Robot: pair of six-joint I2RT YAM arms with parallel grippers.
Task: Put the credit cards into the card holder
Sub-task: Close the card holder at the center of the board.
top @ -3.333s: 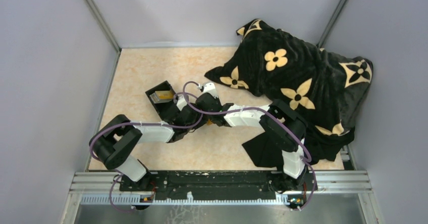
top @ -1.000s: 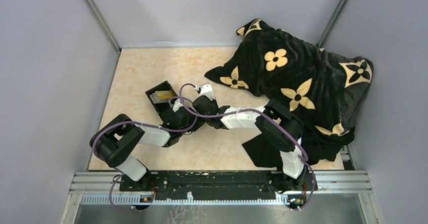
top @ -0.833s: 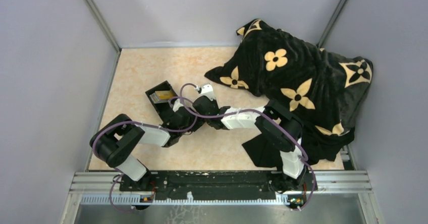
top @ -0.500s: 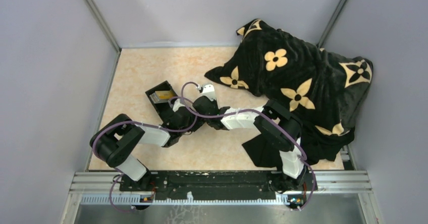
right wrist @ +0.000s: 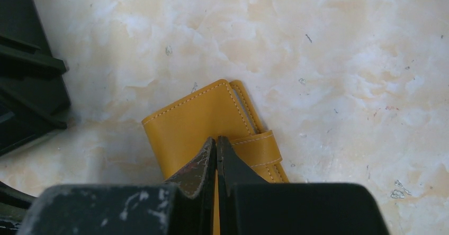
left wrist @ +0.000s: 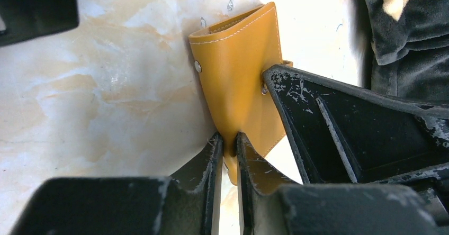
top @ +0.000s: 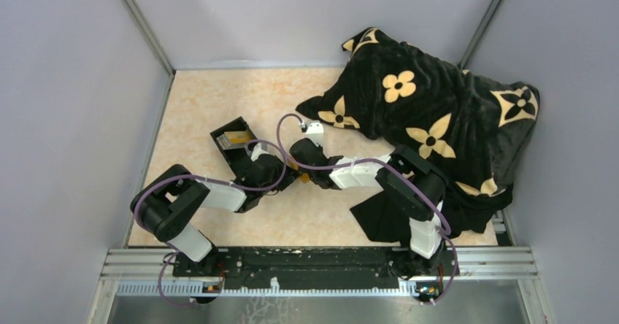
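The card holder (left wrist: pixel 238 76) is an orange-tan stitched leather sleeve with a strap, lying on the marbled table. My left gripper (left wrist: pixel 229 141) is shut on its near edge, and the leather buckles between the fingers. My right gripper (right wrist: pixel 216 142) is shut with nothing between its fingers, its tips over the card holder (right wrist: pixel 196 121) beside the strap. From above, only a sliver of the card holder (top: pixel 301 178) shows between the two wrists. The credit cards (top: pixel 235 139) show as a tan and grey stack inside the black box.
The black open box (top: pixel 219 136) stands just left of the left gripper, its corner also in the left wrist view (left wrist: pixel 37 5). A black blanket (top: pixel 431 112) with tan flowers covers the right and back right of the table. Grey walls close in all around.
The right wrist has swung to the right, away from the left gripper, uncovering a sliver of the card holder between them. The left arm holds still.
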